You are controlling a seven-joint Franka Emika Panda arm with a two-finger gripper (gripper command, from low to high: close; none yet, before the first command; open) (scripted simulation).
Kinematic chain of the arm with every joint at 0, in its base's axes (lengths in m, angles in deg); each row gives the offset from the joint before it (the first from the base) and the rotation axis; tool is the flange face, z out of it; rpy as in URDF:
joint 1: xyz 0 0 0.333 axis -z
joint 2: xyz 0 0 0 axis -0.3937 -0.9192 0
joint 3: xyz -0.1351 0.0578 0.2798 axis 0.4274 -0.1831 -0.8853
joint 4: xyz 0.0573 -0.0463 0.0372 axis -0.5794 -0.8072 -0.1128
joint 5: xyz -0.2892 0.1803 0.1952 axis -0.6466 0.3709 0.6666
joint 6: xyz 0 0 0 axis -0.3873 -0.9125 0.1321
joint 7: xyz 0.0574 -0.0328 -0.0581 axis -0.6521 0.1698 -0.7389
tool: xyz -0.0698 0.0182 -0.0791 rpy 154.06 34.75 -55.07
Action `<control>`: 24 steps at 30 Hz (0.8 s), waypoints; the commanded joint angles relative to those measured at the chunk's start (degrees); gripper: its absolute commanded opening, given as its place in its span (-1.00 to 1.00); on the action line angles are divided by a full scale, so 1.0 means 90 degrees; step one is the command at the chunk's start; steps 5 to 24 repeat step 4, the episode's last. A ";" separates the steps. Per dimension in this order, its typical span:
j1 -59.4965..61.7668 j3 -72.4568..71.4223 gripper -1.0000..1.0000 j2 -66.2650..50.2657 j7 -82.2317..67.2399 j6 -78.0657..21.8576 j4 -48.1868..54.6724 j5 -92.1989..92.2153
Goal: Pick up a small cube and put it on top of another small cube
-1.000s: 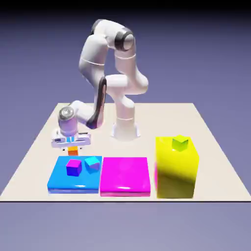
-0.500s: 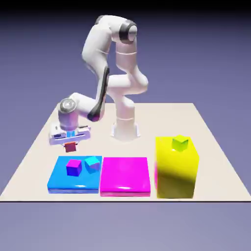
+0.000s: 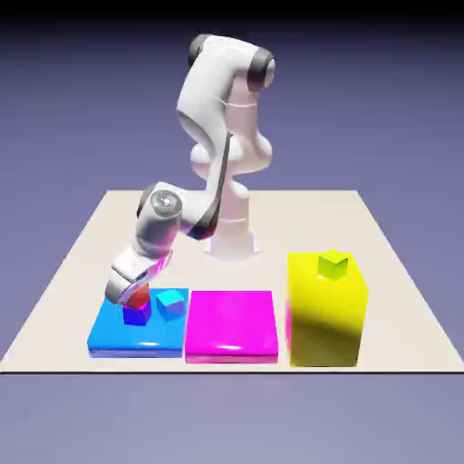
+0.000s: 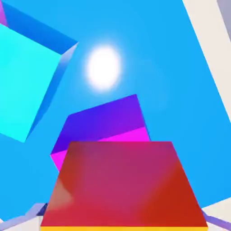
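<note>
The orange cube [image 3: 139,298] is seen at the tip of the gripper [image 3: 136,300], directly above the purple cube [image 3: 136,313], which rests on the blue slab [image 3: 113,337] toward the exterior view's left and near side of the table [image 3: 63,272]. In the hand view the orange cube [image 4: 124,185] fills the lower half of the picture, large and reddish in shade, with the purple cube [image 4: 103,124] showing just beyond it and partly covered by it; this overlap is what would be expected when one cube is lined up over the other for stacking. The jaws are judged to be closed on the orange cube rather than released, although the finger tips themselves are mostly hidden by the cube; whether the orange cube is already resting on the purple top or only just above it cannot be told. The arm is bent low and tilted toward the slab, apparently so that the cube can be brought down beside the cyan cube [image 3: 169,304] without that neighbour being struck; the cyan cube lies just to the right of the purple one, so little room is left on that side. A pink slab [image 3: 231,324] and a tall yellow block [image 3: 324,313] carrying a yellow-green cube [image 3: 333,264] lie farther right, well apart from the work. The stacking is judged to be at or near its final step.
</note>
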 commanded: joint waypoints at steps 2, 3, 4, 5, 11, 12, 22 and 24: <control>-0.0256 0.0131 1.00 0.0461 0.0120 -0.0540 0.0103 -0.0208; -0.0385 0.0196 1.00 0.0692 0.0180 -0.0811 0.0154 -0.0312; -0.0500 0.0255 1.00 0.0900 0.0234 -0.1054 0.0200 -0.0406; -0.0500 0.0255 1.00 0.0900 0.0234 -0.1054 0.0200 -0.0406; -0.0500 0.0255 1.00 0.0900 0.0234 -0.1054 0.0200 -0.0406; -0.0500 0.0255 1.00 0.0900 0.0234 -0.1054 0.0200 -0.0406; -0.0500 0.0255 1.00 0.0900 0.0234 -0.1054 0.0200 -0.0406; -0.0500 0.0255 1.00 0.0900 0.0234 -0.1054 0.0200 -0.0406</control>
